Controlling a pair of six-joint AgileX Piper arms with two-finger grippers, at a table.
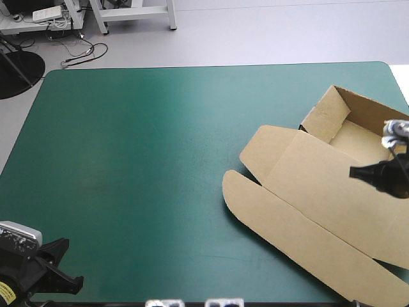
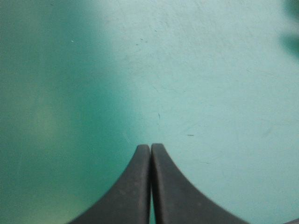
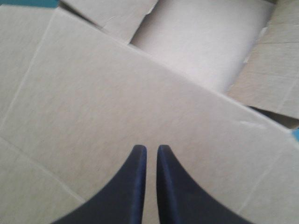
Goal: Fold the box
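The brown box (image 1: pixel 307 192) lies at the table's right side. Its tray part (image 1: pixel 348 121) stands toward the far right with walls raised, and the lid with its long rounded flap (image 1: pixel 281 224) lies flat toward the front. My right gripper (image 1: pixel 356 171) hovers over the lid near the tray, shut, with nothing between its fingers. The right wrist view shows its fingertips (image 3: pixel 149 148) above plain board (image 3: pixel 107 88), with the tray floor (image 3: pixel 205 42) ahead. My left gripper (image 1: pixel 67 276) sits at the table's near left corner, far from the box. It (image 2: pixel 150 147) is shut over the bare teal-green cover (image 2: pixel 196 74).
The teal-green cover (image 1: pixel 147 153) stretches bare across the left and middle of the table. The box reaches the table's right edge, and its flap reaches the front edge.
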